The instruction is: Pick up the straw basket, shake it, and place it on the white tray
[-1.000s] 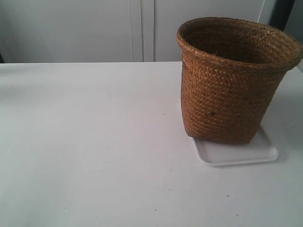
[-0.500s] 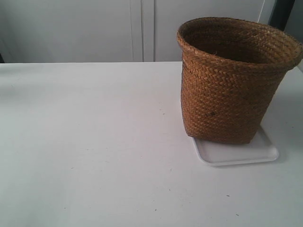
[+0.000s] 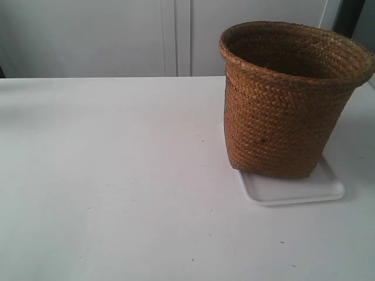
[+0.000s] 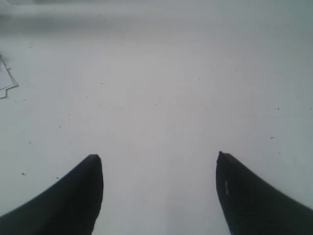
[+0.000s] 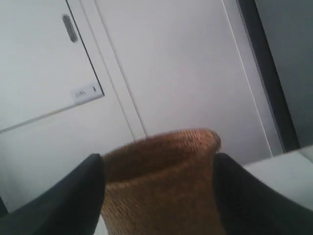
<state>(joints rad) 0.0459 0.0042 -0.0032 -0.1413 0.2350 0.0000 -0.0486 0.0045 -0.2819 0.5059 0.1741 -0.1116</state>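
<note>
1. A white table (image 3: 117,175) fills the exterior view, and pale cabinet doors (image 3: 88,35) stand behind the straw basket (image 3: 287,111).
2. Left of the basket, the tabletop carries only a few tiny dark specks.
3. The basket is tall, brown and woven. It stands upright with its mouth facing up, and its rolled rim is wider than its base. The rim's right side reaches the edge of the picture.
4. The white tray (image 3: 293,190) lies flat beneath the basket, with the basket's base resting on it. The tray's near edge and its right-hand rounded corner stick out past the base.
5. In the left wrist view, the left gripper (image 4: 157,155) hangs over the white tabletop. Its two dark fingers (image 4: 73,196) are spread wide apart, with only table surface between them. The corner of a thin white sheet (image 4: 5,81) lies on the table at the border of this view.
6. In the right wrist view, the right gripper (image 5: 157,159) also has its dark fingers spread wide.
7. The basket's rim and upper wall appear blurred between those fingers. Whether either finger touches the weave cannot be told.
8. Behind the basket in this view is a pale cabinet door with a small handle (image 5: 69,28) and a label (image 5: 85,92).
</note>
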